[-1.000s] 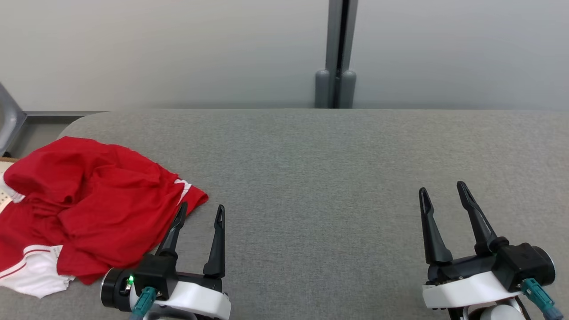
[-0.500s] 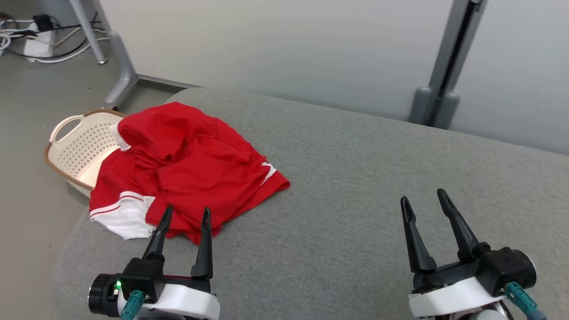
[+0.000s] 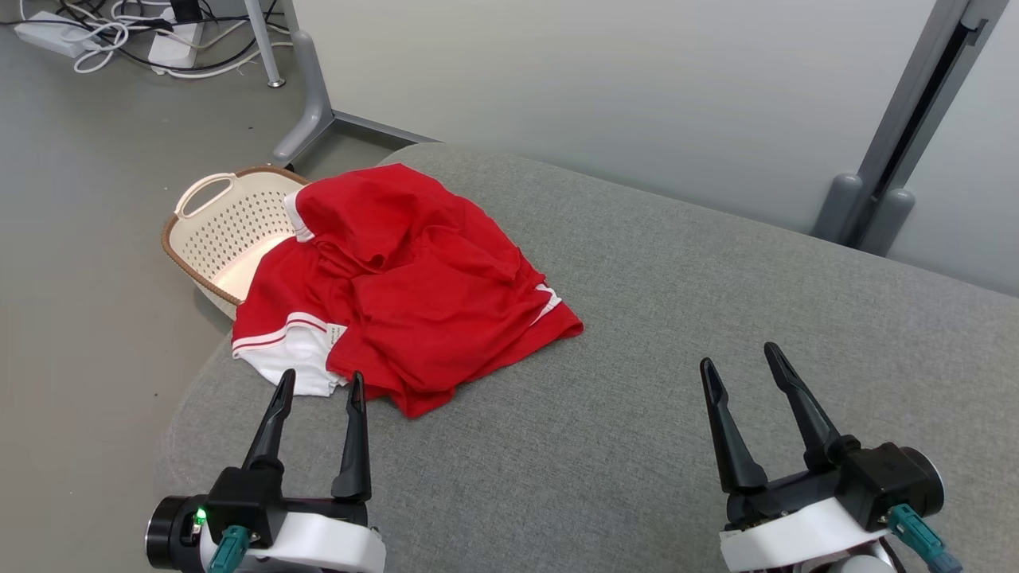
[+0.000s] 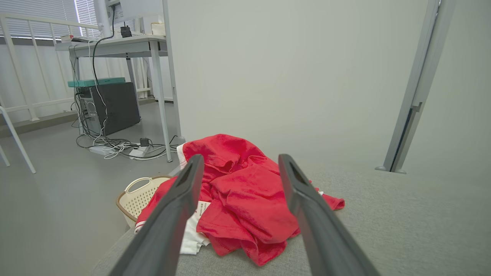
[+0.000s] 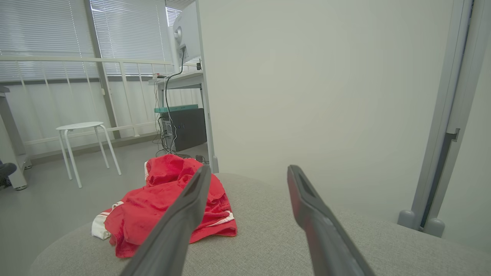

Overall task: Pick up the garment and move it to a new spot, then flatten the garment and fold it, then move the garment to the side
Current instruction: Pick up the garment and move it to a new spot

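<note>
A crumpled red garment (image 3: 406, 286) with white trim lies in a heap at the left end of the grey padded table (image 3: 677, 318); its far edge hangs over toward a basket. My left gripper (image 3: 320, 386) is open, its fingertips just short of the garment's near white edge, touching nothing. The left wrist view has the garment (image 4: 245, 195) between and beyond the open fingers (image 4: 176, 214). Far to the right, my right gripper (image 3: 740, 362) is open over bare table. From the right wrist, the garment (image 5: 168, 199) lies to the left past the fingers (image 5: 310, 214).
A cream perforated basket (image 3: 219, 231) stands on the floor against the table's left end, partly under the garment. Cables and a power strip (image 3: 103, 40) lie on the floor behind. A grey post (image 3: 899, 135) rises behind the table. A white stool (image 5: 82, 145) stands far left.
The head camera has turned left, so the garment and basket sit nearer the picture's middle. Both grippers stay open; the left one's tips now reach the garment's near edge.
</note>
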### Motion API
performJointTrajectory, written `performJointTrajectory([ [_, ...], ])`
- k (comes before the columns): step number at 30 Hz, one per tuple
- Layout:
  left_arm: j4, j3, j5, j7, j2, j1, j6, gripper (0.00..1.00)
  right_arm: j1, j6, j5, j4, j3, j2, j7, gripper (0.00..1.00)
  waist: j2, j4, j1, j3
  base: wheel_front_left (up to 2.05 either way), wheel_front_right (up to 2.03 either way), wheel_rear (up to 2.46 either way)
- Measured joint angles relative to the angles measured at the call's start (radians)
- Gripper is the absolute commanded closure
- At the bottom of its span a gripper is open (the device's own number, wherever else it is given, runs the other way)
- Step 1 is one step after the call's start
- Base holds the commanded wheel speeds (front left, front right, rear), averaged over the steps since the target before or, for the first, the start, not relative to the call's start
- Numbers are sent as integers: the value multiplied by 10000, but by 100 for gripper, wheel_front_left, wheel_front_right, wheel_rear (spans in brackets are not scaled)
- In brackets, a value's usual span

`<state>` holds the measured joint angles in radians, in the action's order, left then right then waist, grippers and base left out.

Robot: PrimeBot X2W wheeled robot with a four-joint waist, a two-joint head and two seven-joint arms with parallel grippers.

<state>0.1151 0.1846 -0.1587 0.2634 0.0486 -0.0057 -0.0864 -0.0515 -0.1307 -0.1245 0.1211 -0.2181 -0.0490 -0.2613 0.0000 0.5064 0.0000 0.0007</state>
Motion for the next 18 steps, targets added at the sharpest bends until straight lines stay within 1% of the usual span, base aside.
performJointTrajectory([
  [4, 6, -67, 44, 0, -4, -3, 8, 0, 0, 0, -25, 19, 10, 0, 0, 0, 0, -30, 0, -18, 0, 0, 0],
  [9, 84, -401, 44, 0, -2, -38, 61, 0, 15, 0, 54, 52, 17, 0, 0, 0, 0, -217, 0, 61, 0, 0, 0],
  [15, 234, -1127, 84, 0, 2, -478, 215, 0, -94, 0, 240, -8, 184, -56, 0, 0, 0, -570, 0, 481, 0, 0, 0],
  [18, 886, -1639, -138, 8, 2, -965, 389, 0, -301, 0, 309, -111, 368, -199, 0, 0, 0, -763, 0, 846, 0, 0, 0],
])
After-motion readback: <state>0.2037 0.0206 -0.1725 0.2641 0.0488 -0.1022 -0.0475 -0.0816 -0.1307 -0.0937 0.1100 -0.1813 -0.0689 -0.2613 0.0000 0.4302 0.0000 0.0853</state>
